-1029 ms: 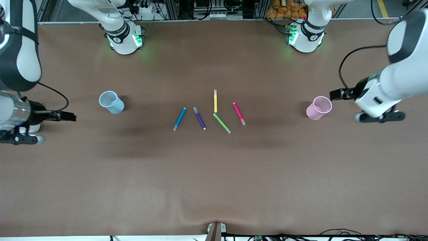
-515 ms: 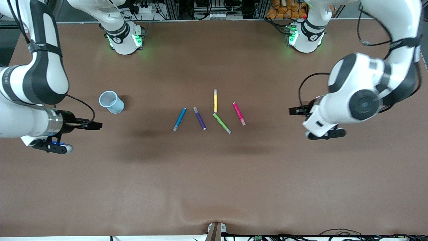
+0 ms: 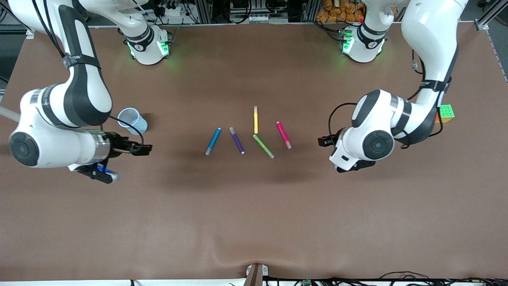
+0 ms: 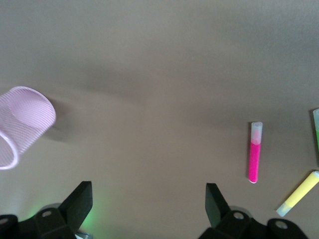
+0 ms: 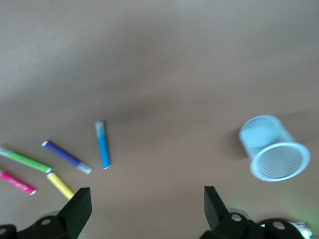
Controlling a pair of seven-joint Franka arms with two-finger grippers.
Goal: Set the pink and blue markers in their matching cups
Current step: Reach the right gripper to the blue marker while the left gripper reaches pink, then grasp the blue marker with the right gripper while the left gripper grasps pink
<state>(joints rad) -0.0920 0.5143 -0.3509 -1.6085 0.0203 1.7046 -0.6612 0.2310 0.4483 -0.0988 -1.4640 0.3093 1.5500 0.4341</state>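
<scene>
The blue marker (image 3: 213, 141) (image 5: 102, 144) and the pink marker (image 3: 283, 135) (image 4: 255, 152) lie flat mid-table among other markers. The light blue cup (image 3: 132, 120) (image 5: 273, 148) stands toward the right arm's end. The pink cup (image 4: 22, 124) shows in the left wrist view; in the front view the left arm covers it. My right gripper (image 3: 142, 150) (image 5: 147, 195) hangs open and empty over bare table between the blue cup and the blue marker. Between the pink marker and the pink cup my left gripper (image 3: 322, 140) (image 4: 148, 194) is also open and empty.
A purple marker (image 3: 237, 140), a green marker (image 3: 263, 146) and a yellow marker (image 3: 255, 119) lie between the blue and pink ones. A colourful cube (image 3: 446, 113) sits toward the left arm's end, partly covered by the left arm.
Both arms have swung in from the table's ends toward the markers in the middle. The left arm now covers the pink cup in the front view. Markers and cups have not moved.
</scene>
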